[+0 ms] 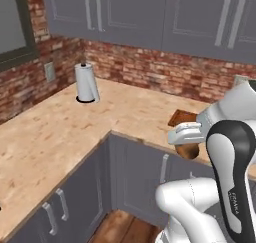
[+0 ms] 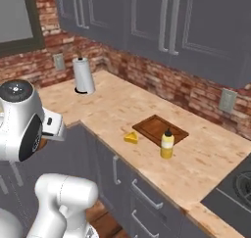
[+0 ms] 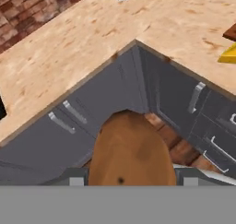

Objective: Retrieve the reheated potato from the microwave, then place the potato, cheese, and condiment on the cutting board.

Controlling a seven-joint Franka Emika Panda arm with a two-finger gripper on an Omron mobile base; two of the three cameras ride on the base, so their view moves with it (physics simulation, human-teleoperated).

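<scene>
Potato [image 3: 126,149] clamped in gripper [image 3: 126,181], held off counter [image 2: 122,105] edge above cabinet fronts; fingertips mostly hidden behind it. Board [image 2: 160,128] on counter, bare, half hidden by arm in left base view. Cheese [image 2: 131,137] just beside board's near corner; condiment [image 2: 167,143] upright at its front edge. Paper towel roll [image 2: 83,75] well behind board, near wall.

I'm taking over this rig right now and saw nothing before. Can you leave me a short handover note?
Tool: shut on the potato, carried over the cabinet fronts at the counter's inner corner.
Board: on the counter, nothing on it.
Cheese: on the counter just off the board's near-left corner.
Condiment: upright at the board's front edge; on or off the rim, cannot tell.
Done: potato is in hand.
Left: set the potato on the board, then the cheese, then the condiment.
</scene>
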